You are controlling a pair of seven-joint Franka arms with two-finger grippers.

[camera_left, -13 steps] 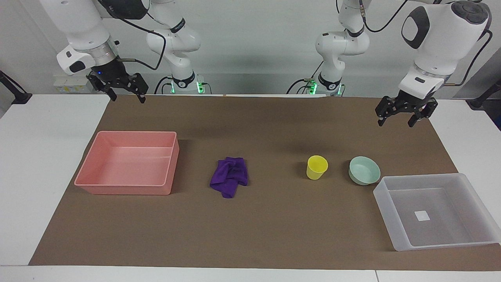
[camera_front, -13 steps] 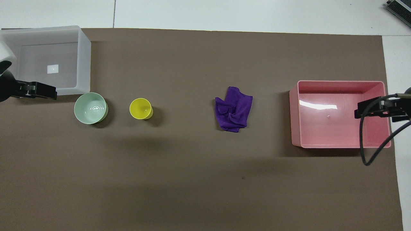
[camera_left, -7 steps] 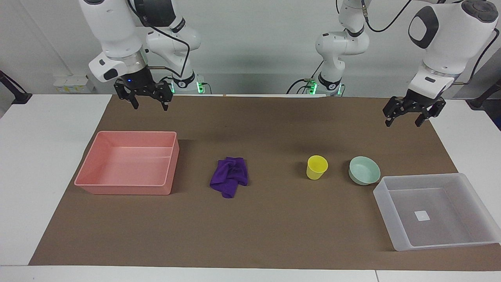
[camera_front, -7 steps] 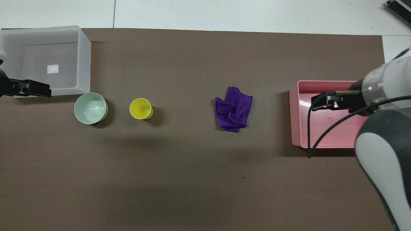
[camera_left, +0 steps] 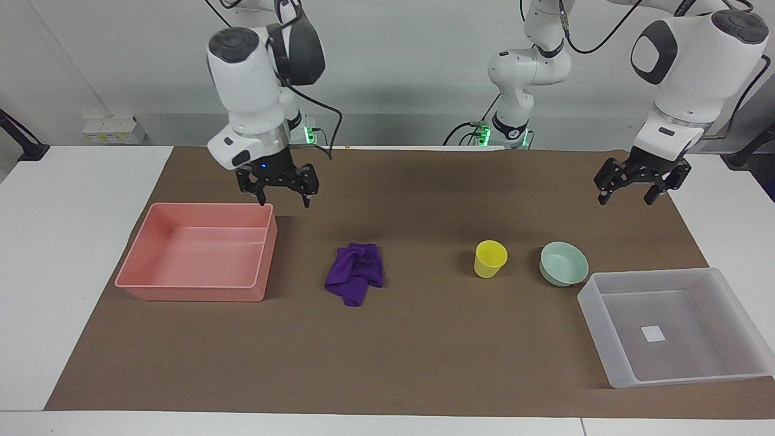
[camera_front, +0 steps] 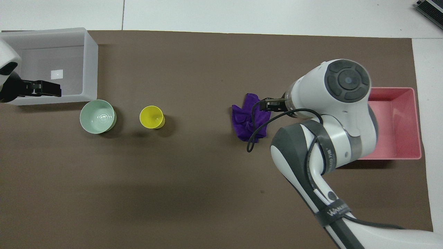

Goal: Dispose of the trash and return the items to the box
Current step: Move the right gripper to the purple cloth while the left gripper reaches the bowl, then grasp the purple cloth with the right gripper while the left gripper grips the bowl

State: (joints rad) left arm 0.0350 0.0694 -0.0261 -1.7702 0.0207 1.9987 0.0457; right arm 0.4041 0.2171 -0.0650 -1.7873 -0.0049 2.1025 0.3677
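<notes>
Two hands (camera_left: 283, 198) (camera_left: 629, 195); one rag (camera_left: 355, 280).

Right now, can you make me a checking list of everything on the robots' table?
Surface: brown mat on a white table.
Job's things: purple rag crumpled mid-mat; yellow cup and mint bowl upright side by side; clear box, only a white sticker inside.
Clutter: pink tray, nothing seen inside.
Grippers: right tool open, raised between the pink tray and the rag; left tool open, raised above the mat at the left arm's end.
Cables: black cable loops off the right arm over the rag.
Surroundings: grey wall; green lights at both arm bases.
</notes>
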